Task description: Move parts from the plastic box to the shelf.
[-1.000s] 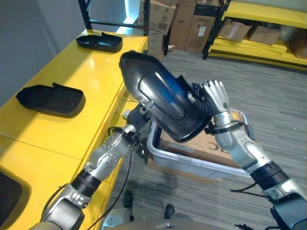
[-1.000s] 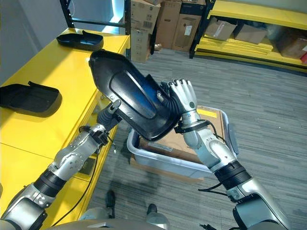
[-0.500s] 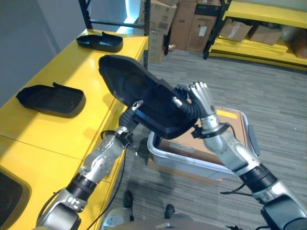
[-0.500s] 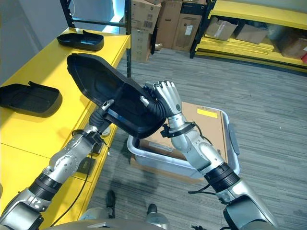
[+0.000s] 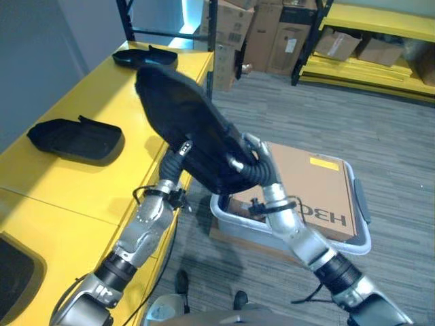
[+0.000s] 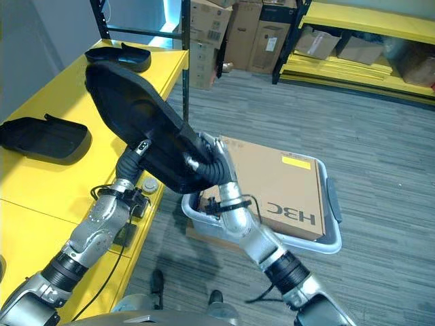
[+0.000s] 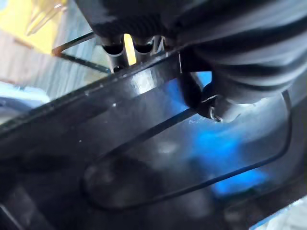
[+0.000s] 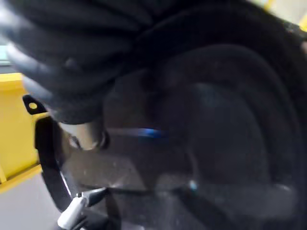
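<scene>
Large black moulded part (image 5: 187, 129) held aloft at frame centre-left, tilted, its upper end over the yellow shelf (image 5: 102, 102) edge, presumably to carry it across from the plastic box (image 5: 357, 234) at lower right. Left hand (image 5: 178, 151) under it, right hand (image 5: 248, 159) at its lower end; fingers hidden behind part, grip cannot be told
</scene>
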Available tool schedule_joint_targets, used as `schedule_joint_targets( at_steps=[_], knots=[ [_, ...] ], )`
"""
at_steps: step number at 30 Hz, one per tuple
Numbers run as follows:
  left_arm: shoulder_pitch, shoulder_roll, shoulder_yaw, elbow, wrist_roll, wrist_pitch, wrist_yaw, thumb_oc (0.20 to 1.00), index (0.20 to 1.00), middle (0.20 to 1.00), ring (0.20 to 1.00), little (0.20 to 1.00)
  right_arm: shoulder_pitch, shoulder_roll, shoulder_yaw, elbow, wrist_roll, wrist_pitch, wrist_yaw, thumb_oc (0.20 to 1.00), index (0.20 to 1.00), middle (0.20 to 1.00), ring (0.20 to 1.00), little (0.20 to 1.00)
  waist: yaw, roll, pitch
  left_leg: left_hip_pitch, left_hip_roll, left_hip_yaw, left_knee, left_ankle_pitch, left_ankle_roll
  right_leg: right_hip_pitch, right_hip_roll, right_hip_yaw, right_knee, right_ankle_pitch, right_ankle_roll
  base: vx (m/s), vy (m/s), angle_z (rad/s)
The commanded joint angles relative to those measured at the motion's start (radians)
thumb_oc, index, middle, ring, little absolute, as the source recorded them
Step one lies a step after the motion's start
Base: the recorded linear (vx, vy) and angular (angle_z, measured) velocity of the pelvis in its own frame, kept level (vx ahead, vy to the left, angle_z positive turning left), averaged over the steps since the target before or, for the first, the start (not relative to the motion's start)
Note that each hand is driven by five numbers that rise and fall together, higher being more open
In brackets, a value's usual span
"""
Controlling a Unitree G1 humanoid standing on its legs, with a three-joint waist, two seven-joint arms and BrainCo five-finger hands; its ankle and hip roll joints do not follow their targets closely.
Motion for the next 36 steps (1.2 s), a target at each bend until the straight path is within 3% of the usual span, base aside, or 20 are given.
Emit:
schedule_joint_targets(
  at_steps=[1,5,6,9,10,14,16,18,23,24,27,29,30,31,33,36],
  knots=[
    [-0.115,0.008,0.028,-0.052,0.374,-0.167,0.127,0.200,0.200,0.200,0.200,0.200,0.065,0.019,-0.045,-0.020,0.118,-0.083,-0.083,1.000,1.000,1.000,1.000,1.000,-0.008,-0.013,-0.018,0.080,0.020,-0.006,0.004,-0.188,-0.014,-0.013,-0.009,-0.009,0.002,-0.057,0.010,0.00,0.000,0.00],
    [-0.095,0.068,0.068,-0.081,0.521,-0.177,0.182,0.200,0.200,0.200,0.200,0.200,0.159,0.009,-0.119,0.007,0.147,-0.087,-0.051,1.000,1.000,1.000,1.000,1.000,-0.033,-0.008,-0.017,0.085,0.025,0.007,0.004,-0.189,-0.014,-0.014,-0.008,0.004,0.005,-0.059,0.012,0.00,0.019,-0.04],
    [-0.089,0.102,0.094,-0.101,0.609,-0.170,0.219,0.200,0.200,0.200,0.200,0.200,0.207,0.001,-0.153,0.050,0.209,-0.125,0.040,1.000,1.000,1.000,1.000,1.000,-0.050,-0.007,-0.015,0.087,0.027,0.013,0.004,-0.189,-0.013,-0.014,-0.007,0.011,0.007,-0.060,0.012,0.00,0.023,-0.07],
    [-0.078,0.144,0.119,-0.114,0.661,-0.169,0.265,0.200,0.200,0.200,0.200,0.200,0.269,-0.002,-0.183,0.087,0.327,-0.153,0.158,1.000,1.000,1.000,1.000,1.000,-0.064,-0.006,-0.017,0.090,0.029,0.017,0.004,-0.189,-0.016,-0.015,-0.006,0.016,0.009,-0.064,0.012,0.01,0.014,-0.11],
    [-0.066,0.182,0.149,-0.125,0.683,-0.186,0.290,0.200,0.200,0.200,0.200,0.200,0.328,0.001,-0.212,0.144,0.403,-0.150,0.280,1.000,1.000,1.000,1.000,1.000,-0.074,-0.008,-0.018,0.091,0.030,0.019,0.004,-0.191,-0.017,-0.016,-0.006,0.019,0.011,-0.067,0.013,0.01,0.000,-0.15],
    [-0.052,0.215,0.183,-0.148,0.671,-0.228,0.294,0.200,0.200,0.200,0.200,0.200,0.382,0.014,-0.209,0.268,0.430,-0.081,0.416,1.000,1.000,1.000,1.000,1.000,-0.072,-0.013,-0.019,0.093,0.031,0.015,0.004,-0.194,-0.020,-0.014,-0.007,0.013,0.015,-0.076,0.011,0.00,-0.049,-0.05],
    [-0.036,0.218,0.201,-0.180,0.666,-0.258,0.273,0.200,0.200,0.200,0.200,0.200,0.409,0.046,-0.201,0.418,0.460,-0.040,0.473,1.000,1.000,1.000,1.000,1.000,-0.063,-0.016,-0.018,0.093,0.040,0.016,0.004,-0.190,-0.025,-0.012,-0.007,-0.004,0.025,-0.085,0.005,-0.02,-0.120,0.03],
    [-0.018,0.205,0.209,-0.228,0.652,-0.290,0.233,0.200,0.200,0.200,0.200,0.200,0.412,0.093,-0.204,0.616,0.439,-0.013,0.517,1.000,1.000,1.000,1.000,1.000,-0.041,-0.016,-0.014,0.090,0.052,0.005,0.004,-0.180,-0.037,-0.004,0.000,-0.032,0.032,-0.096,-0.009,-0.03,-0.175,0.15],
    [0.014,0.183,0.233,-0.287,0.596,-0.297,0.159,0.200,0.200,0.200,0.200,0.200,0.339,0.125,-0.200,0.834,0.412,0.034,0.568,1.000,1.000,1.000,1.000,1.000,0.015,-0.006,0.002,0.077,0.071,-0.023,0.004,-0.155,-0.070,0.015,0.017,-0.069,0.020,-0.104,-0.029,-0.04,-0.188,0.39],
    [0.059,0.170,0.262,-0.310,0.556,-0.304,0.120,0.200,0.200,0.200,0.200,0.200,0.279,0.142,-0.194,0.897,0.409,0.077,0.576,1.000,1.000,1.000,1.000,1.000,0.056,0.005,0.014,0.061,0.083,-0.034,0.004,-0.129,-0.096,0.026,0.029,-0.090,0.013,-0.107,-0.038,-0.05,-0.176,0.39],
    [0.108,0.155,0.308,-0.336,0.501,-0.313,0.074,0.200,0.200,0.200,0.200,0.200,0.221,0.154,-0.191,0.973,0.334,0.170,0.623,1.000,1.000,1.000,1.000,1.000,0.100,0.017,0.031,0.030,0.093,-0.043,0.004,-0.094,-0.120,0.036,0.035,-0.113,0.011,-0.106,-0.042,-0.07,-0.120,0.29],
    [0.130,0.154,0.331,-0.348,0.462,-0.328,0.039,0.200,0.200,0.200,0.200,0.200,0.192,0.158,-0.185,1.041,0.295,0.190,0.645,1.000,1.000,1.000,1.000,1.000,0.124,0.022,0.040,0.014,0.092,-0.043,0.018,-0.084,-0.127,0.041,0.035,-0.129,0.016,-0.110,-0.044,-0.06,-0.067,0.46],
    [0.140,0.152,0.344,-0.352,0.444,-0.334,0.017,0.200,0.200,0.200,0.200,0.200,0.180,0.161,-0.184,1.069,0.263,0.210,0.655,1.000,1.000,1.000,1.000,1.000,0.134,0.023,0.049,0.016,0.090,-0.037,0.030,-0.088,-0.128,0.048,0.033,-0.138,0.022,-0.115,-0.046,-0.12,-0.079,0.60],
    [0.155,0.141,0.365,-0.364,0.409,-0.353,-0.062,0.200,0.200,0.200,0.200,0.200,0.144,0.164,-0.177,1.161,0.198,0.259,0.684,1.000,1.000,1.000,1.000,1.000,0.155,0.013,0.061,0.004,0.082,0.015,0.118,-0.125,-0.106,0.047,0.016,-0.190,0.046,-0.114,-0.052,-0.18,-0.095,0.91],
    [0.158,0.125,0.369,-0.379,0.372,-0.364,-0.145,0.200,0.200,0.200,0.200,0.200,0.105,0.168,-0.185,1.254,0.242,0.344,0.682,1.000,1.000,1.000,1.000,1.000,0.165,-0.017,0.069,0.017,0.060,0.080,0.278,-0.239,-0.060,0.045,-0.011,-0.239,0.072,-0.111,-0.052,-0.11,-0.083,1.37],
    [0.144,0.111,0.375,-0.400,0.356,-0.343,-0.201,0.200,0.200,0.200,0.200,0.200,0.086,0.168,-0.222,1.314,0.347,0.434,0.657,1.000,1.000,1.000,1.000,1.000,0.164,-0.033,0.066,0.035,0.044,0.130,0.394,-0.302,-0.038,0.028,-0.023,-0.292,0.085,-0.094,-0.056,-0.07,-0.012,0.85]
  ],
)
